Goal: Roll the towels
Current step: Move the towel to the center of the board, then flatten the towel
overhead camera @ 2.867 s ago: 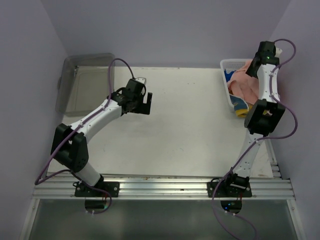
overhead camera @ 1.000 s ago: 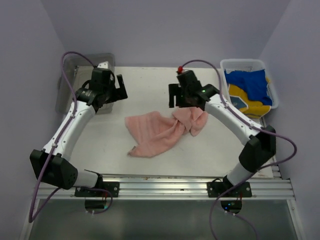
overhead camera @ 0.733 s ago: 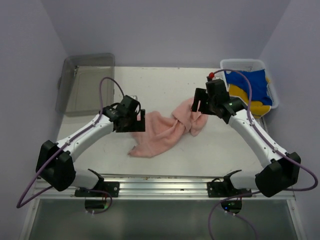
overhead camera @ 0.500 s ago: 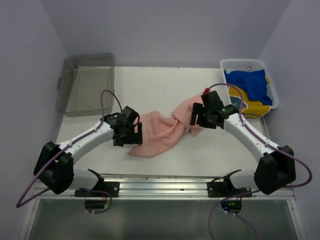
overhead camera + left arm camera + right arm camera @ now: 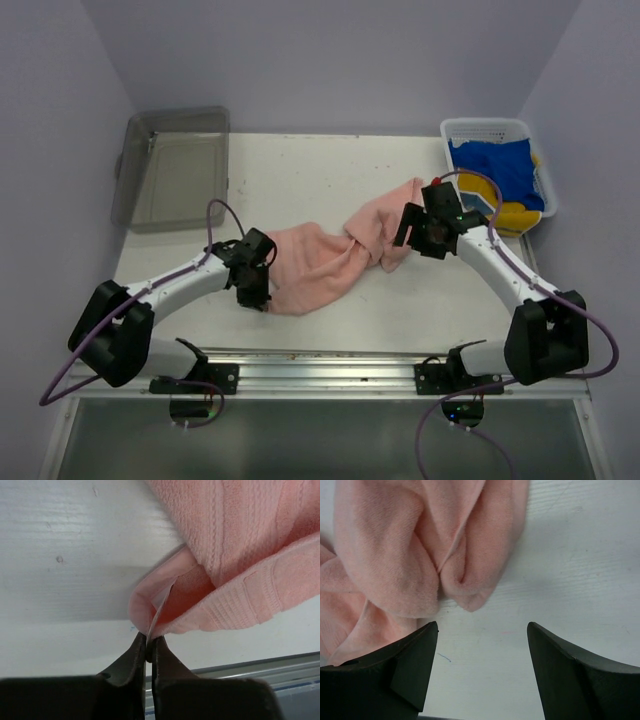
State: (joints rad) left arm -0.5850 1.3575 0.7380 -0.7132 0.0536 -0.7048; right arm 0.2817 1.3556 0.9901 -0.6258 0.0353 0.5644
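The salmon pink towel (image 5: 320, 258) lies crumpled across the middle of the table. My left gripper (image 5: 262, 295) is at its near-left corner. In the left wrist view the left gripper (image 5: 148, 646) is shut on that folded corner of the pink towel (image 5: 240, 555), with a thin white tag pinched between the tips. My right gripper (image 5: 412, 238) hovers at the towel's right end. It is open (image 5: 482, 626), and the bunched pink towel (image 5: 395, 555) lies just ahead of the fingers with nothing between them. The blue towel (image 5: 500, 165) and the yellow towel (image 5: 500, 212) lie in the basket.
The white mesh basket (image 5: 455, 128) stands at the back right corner. A grey translucent tray (image 5: 170, 165) sits at the back left. The metal rail (image 5: 320, 370) with both arm bases runs along the near edge.
My left gripper came down to the pink towel's near-left corner and closed on it. The right gripper came down toward the towel's right end and stayed open.
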